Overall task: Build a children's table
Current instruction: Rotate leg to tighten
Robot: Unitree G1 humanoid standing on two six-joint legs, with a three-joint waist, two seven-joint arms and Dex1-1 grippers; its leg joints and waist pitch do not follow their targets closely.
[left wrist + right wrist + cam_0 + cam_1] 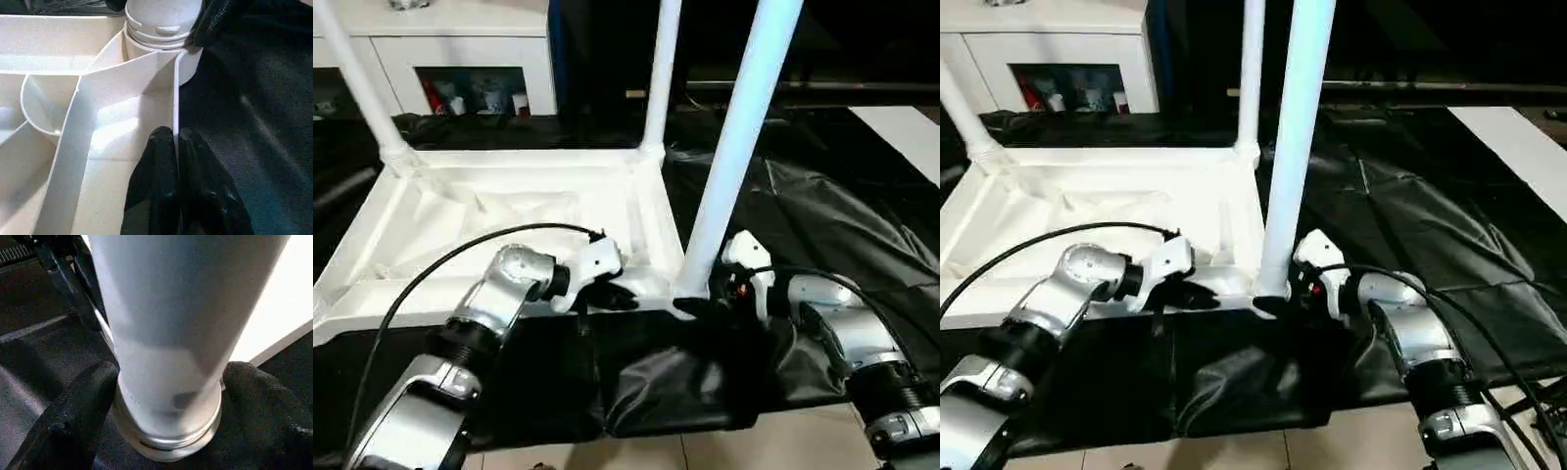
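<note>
The children's table lies upside down on the black cloth: its white tabletop point(509, 211) shows the ribbed underside. Three white legs can be seen in its corner sockets: far left point(357, 78), far right point(661, 69) and near right point(734, 147). My left gripper point(607, 294) is at the near rim, and in the left wrist view its fingers point(161, 161) are pinched shut on that thin rim wall point(175, 98). My right gripper point(705, 305) is at the foot of the near right leg point(166, 333). Its fingers point(83, 406) stand open on either side of the flared end.
The black cloth point(822, 225) covers the work table and hangs over its front edge, with tiled floor point(705, 450) below. A white cabinet point(460, 49) stands behind the tabletop. A white board point(911, 137) lies at the far right.
</note>
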